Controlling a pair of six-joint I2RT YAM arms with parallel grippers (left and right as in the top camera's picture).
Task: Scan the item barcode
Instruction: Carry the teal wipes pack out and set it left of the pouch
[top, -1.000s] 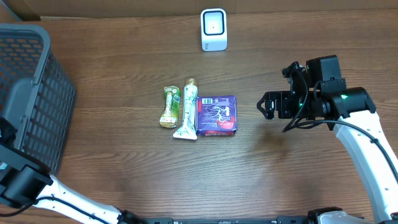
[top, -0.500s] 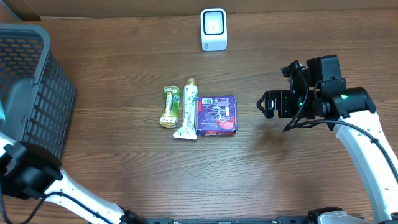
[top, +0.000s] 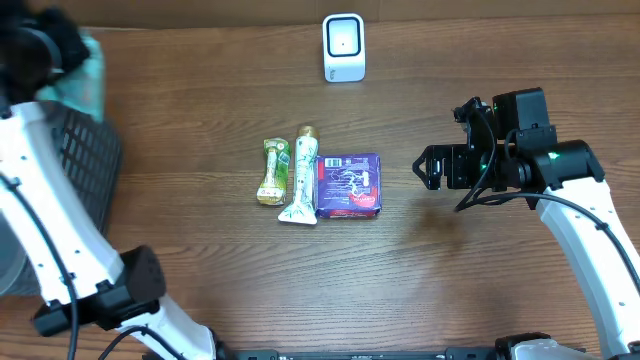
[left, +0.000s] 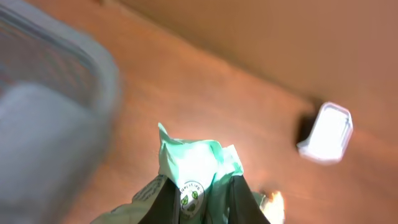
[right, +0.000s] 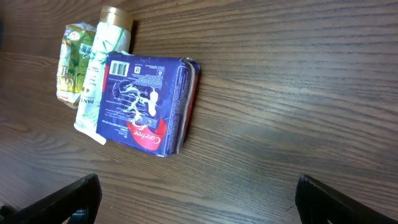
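Pale green packet (left: 198, 163): is sitting pinched in the left claw (left: 202, 200), its crumpled top poking up past the dark fingers; the overhead view is showing it only as a blurred green patch at the far left corner, above the grey mesh plastic basket (top: 92, 170)
White box-shaped scanner (top: 343, 47): is standing upright at the far edge of the brown wooden tabletop (top: 200, 270); nothing is being presented in front of it; the packet is hanging well apart from it
Progress: the pick-up is looking done, since the packet is hanging clear of both the basket and the tabletop; laying the packet down on the tabletop is looking like what comes next; no barcode is showing on the packet in either view, too blurred to tell
Left arm (top: 40, 220): is reaching high along the left edge, wrist raised above the basket; the claw is clamping shut on the packet; its camera is looking along the packet, with the scanner off to the right
Right claw (top: 428, 168): is hovering with jaws spread wide, gripping nothing, near the right side of the dark blue flat pack (top: 349, 185) and pointing toward it
Middle of the tabletop: the blue pack, a white tube (top: 302, 175) and a green-and-yellow sachet (top: 273, 172) are lying side by side, untouched by either claw
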